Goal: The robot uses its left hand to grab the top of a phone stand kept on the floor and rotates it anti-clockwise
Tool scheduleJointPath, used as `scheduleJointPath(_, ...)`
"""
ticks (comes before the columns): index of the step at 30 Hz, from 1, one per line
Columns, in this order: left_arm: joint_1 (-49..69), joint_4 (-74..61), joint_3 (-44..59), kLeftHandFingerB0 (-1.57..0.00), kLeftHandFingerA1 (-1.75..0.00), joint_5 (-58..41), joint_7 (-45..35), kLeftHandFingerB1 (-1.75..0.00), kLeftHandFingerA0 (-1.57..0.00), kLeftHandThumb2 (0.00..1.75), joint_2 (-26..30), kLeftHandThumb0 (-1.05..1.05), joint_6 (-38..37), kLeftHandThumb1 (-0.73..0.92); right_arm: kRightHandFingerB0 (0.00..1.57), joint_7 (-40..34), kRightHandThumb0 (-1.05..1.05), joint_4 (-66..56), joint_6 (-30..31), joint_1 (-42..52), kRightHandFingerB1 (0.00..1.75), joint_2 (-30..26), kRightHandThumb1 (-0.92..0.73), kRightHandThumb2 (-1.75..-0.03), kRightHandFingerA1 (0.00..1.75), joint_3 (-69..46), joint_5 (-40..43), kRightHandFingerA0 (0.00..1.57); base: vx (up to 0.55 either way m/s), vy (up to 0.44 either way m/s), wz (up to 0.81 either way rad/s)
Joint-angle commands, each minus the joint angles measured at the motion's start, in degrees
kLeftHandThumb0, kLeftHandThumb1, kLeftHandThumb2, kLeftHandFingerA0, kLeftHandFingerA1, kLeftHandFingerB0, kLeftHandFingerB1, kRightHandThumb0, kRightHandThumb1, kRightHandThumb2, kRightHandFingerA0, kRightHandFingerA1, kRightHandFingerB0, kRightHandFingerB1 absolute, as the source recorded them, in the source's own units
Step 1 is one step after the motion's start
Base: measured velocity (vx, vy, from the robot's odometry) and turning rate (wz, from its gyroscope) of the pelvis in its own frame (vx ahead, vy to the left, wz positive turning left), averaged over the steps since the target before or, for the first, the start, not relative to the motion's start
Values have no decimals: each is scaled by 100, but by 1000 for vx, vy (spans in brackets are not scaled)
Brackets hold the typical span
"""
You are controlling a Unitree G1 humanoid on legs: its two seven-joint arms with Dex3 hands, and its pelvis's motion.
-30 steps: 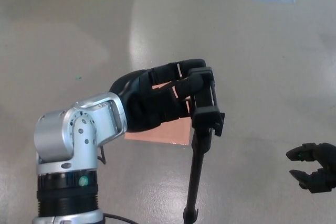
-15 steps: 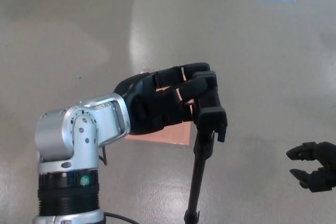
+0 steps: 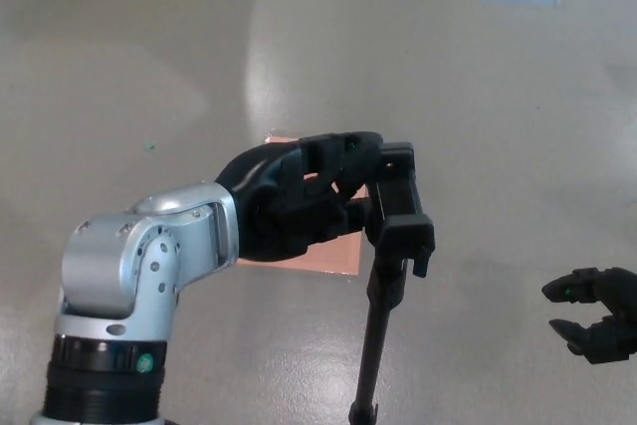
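Smooth grey glossy floor (image 3: pixel 478 77) carries a flat pink square sheet (image 3: pixel 333 251); left hand (image 3: pixel 299 201) is grasping the black phone stand (image 3: pixel 398 216). Right hand (image 3: pixel 595 314) hangs released, fingers apart.

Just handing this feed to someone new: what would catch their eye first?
First the left hand at centre, black fingers wrapped round the clamp head of the phone stand, whose thin pole drops to the bottom edge. Under them lies a pinkish square sheet on the grey floor. The right hand hangs empty at the right edge, fingers apart.
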Motion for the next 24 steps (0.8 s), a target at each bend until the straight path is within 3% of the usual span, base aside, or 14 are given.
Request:
scheduleJointPath(1, 173, 166, -323, 0, -9, -354, -1324, -9, 0, 88, 460, -83, -1056, 52, 19, 109, -47, 31, -80, -13, 40, -140, -72, -82, 51, -37, 27, 36, 0, 0, 0)
scheduleJointPath(5, 164, 227, -391, 0, -3, -364, -1452, -3, 0, 89, 543, -90, -1150, 55, 19, 109, -47, 32, -106, -22, 40, -142, -72, -82, 51, -18, 4, 36, 0, 0, 0)
scheduleJointPath(6, 164, 239, -406, 0, -3, -363, -1469, -2, 0, 90, 557, -91, -1177, 55, 24, 118, -39, 35, -106, -22, 32, -142, -84, -64, 46, -24, 11, 41, 0, 0, 0)
scheduleJointPath(8, 165, 257, -433, 0, -3, -364, -1495, -2, 0, 90, 583, -91, -1223, 55, 24, 130, -39, 37, -105, -23, 32, -143, -84, -64, 46, -31, 17, 41, 0, 0, 0)
scheduleJointPath(9, 164, 272, -436, 0, -3, -368, -1511, -2, 0, 90, 595, -92, -1244, 56, 20, 141, -46, 41, -85, -34, 39, -136, -72, -80, 51, -37, 25, 36, 0, 0, 0)
scheduleJointPath(15, 203, 427, -341, 0, -8, -489, -1625, -5, 0, 90, 652, -88, -1377, 53, 22, 140, -47, 54, -71, -68, 40, -122, -72, -80, 51, -6, -14, 36, 0, 0, 0)
scheduleJointPath(16, 219, 509, -304, 0, -5, -475, -1670, 0, 0, 93, 686, -95, -1499, 57, 23, 126, -39, 55, -48, -73, 31, -126, -84, -65, 44, 18, -41, 41, 0, 0, 0)
scheduleJointPath(17, 229, 568, -288, 0, -5, -460, -1704, 0, 0, 93, 715, -95, -1599, 57, 23, 117, -39, 56, -32, -76, 31, -129, -84, -65, 44, 33, -58, 41, 0, 0, 0)
scheduleJointPath(18, 243, 632, -260, 0, -5, -442, -1726, 0, 0, 94, 766, -95, -1715, 57, 18, 109, -47, 57, -18, -77, 39, -132, -72, -82, 50, 54, -78, 36, 0, 0, 0)
scheduleJointPath(24, 176, 1272, 299, 0, 0, -671, -1891, 0, 0, 94, 1074, -96, -1862, 58, 16, 98, -47, 80, 46, -79, 38, -100, -71, -81, 50, 38, -71, 36, 0, 0, 0)
